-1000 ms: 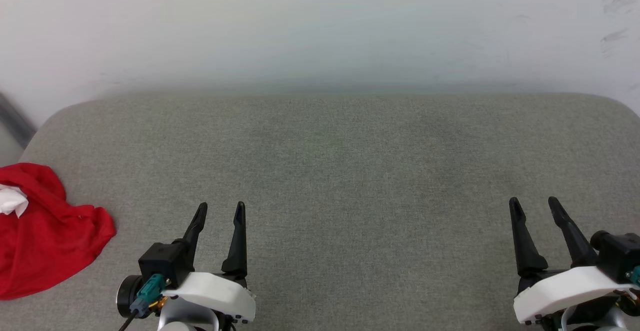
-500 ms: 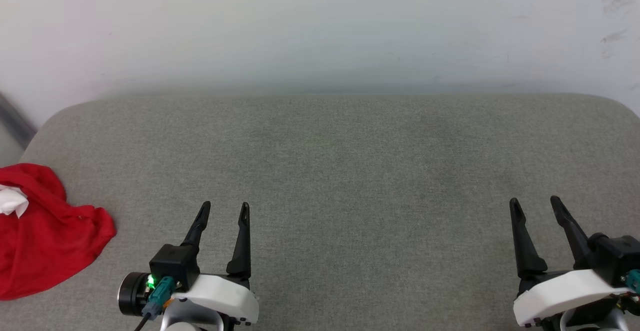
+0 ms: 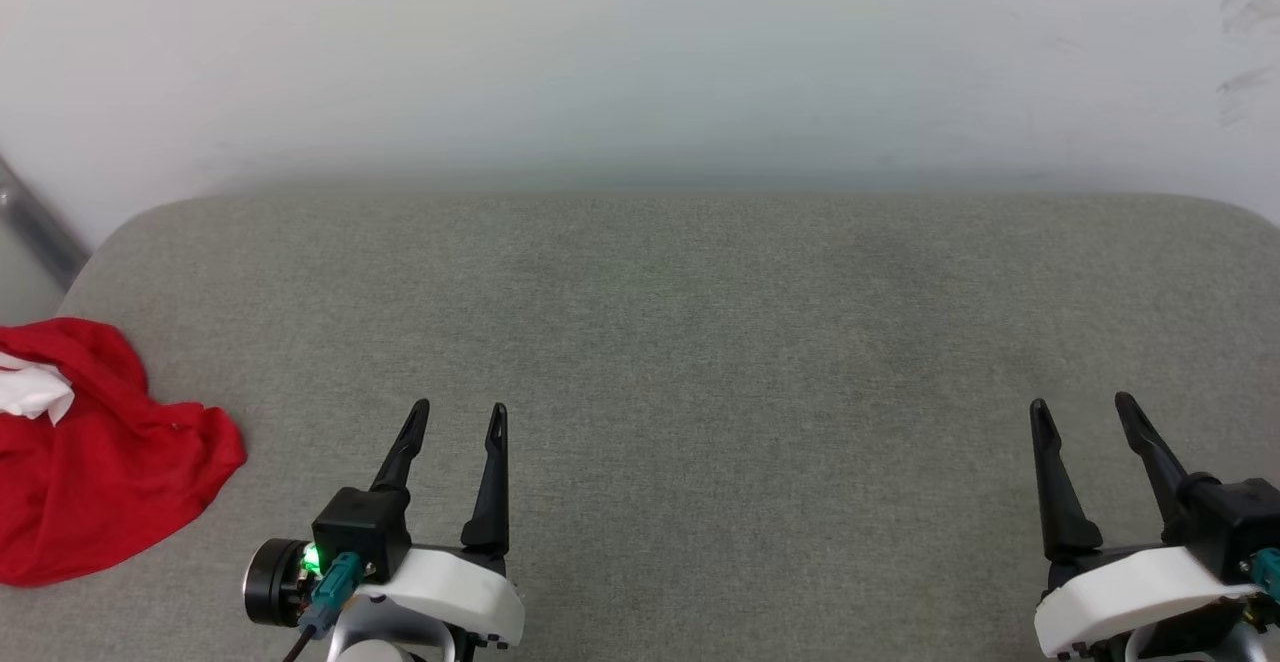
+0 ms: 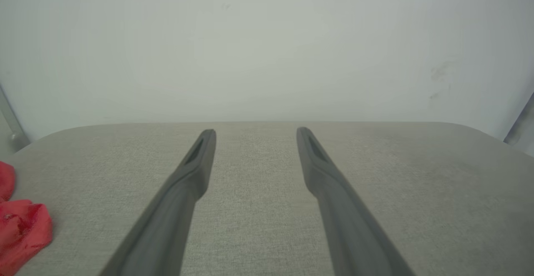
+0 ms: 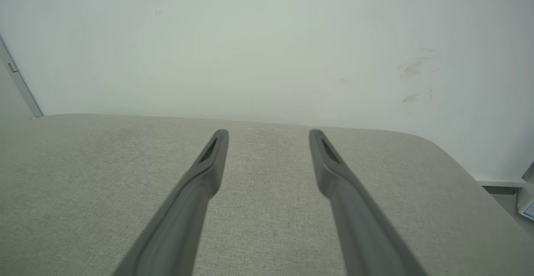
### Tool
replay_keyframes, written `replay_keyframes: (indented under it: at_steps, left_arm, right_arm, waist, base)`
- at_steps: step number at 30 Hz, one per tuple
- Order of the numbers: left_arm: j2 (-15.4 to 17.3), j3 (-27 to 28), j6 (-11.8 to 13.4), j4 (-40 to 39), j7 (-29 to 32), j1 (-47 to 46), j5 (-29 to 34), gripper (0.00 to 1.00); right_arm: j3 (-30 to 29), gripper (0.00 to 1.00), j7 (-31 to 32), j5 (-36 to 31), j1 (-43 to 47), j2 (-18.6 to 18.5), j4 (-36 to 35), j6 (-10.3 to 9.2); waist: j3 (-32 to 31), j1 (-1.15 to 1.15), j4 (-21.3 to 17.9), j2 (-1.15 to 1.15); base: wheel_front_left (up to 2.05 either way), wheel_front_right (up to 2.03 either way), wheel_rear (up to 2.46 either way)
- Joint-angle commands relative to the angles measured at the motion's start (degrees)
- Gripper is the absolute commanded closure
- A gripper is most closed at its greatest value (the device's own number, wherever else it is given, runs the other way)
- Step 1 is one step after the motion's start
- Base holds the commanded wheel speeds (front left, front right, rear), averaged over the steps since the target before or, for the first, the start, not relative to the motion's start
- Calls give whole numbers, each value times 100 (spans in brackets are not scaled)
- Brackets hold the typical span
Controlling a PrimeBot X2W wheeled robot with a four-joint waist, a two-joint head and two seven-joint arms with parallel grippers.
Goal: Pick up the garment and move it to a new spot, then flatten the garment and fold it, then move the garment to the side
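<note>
A crumpled red jersey garment [image 3: 100, 472] with a white patch lies at the left edge of a grey fabric-covered table [image 3: 700, 342]. The left gripper [image 3: 459, 409] and right gripper [image 3: 1082, 404] hover near the front edge, fingers spread and empty, clear of it

the head view looks forward and down from above onto a grey fabric table [image 3: 700, 342], a pale wall [image 3: 640, 42] beyond. each wrist view sits low and close over the table, looking along the left end effector [image 4: 255, 131] or right end effector [image 5: 269, 132] toward that wall. head and left wrist views share the red garment [image 3: 100, 472].
</note>
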Motion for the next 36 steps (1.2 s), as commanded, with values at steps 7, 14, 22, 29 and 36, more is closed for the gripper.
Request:
replay_keyframes:
  at_steps: [7,14,22,29,36]
  left_arm:
    - [-9,63,59,37,-41,-134,-28,0]
    - [-16,145,79,31,-41,-110,-121,0]
    - [-18,267,123,30,-41,-79,-118,0]
    - [-19,410,148,35,-41,-24,-128,0]
    - [-19,554,115,-8,-41,38,-82,0]
  right_arm:
    - [51,0,-23,-103,74,17,-107,-2]
    - [139,0,10,-40,101,16,-183,-2]
    - [247,0,24,-44,6,16,-217,-2]
    - [366,0,26,28,-21,15,-265,-2]
    - [438,0,33,91,-72,14,-296,-2]
  waist:
    - [32,0,415,0]
    - [78,0,1046,0]
    - [122,0,1741,0]
    - [135,0,2378,0]
    - [124,0,2820,0]
  base:
    - [0,0,0]
    - [0,0,0]
    - [0,0,0]
    - [0,0,0]
    - [0,0,0]
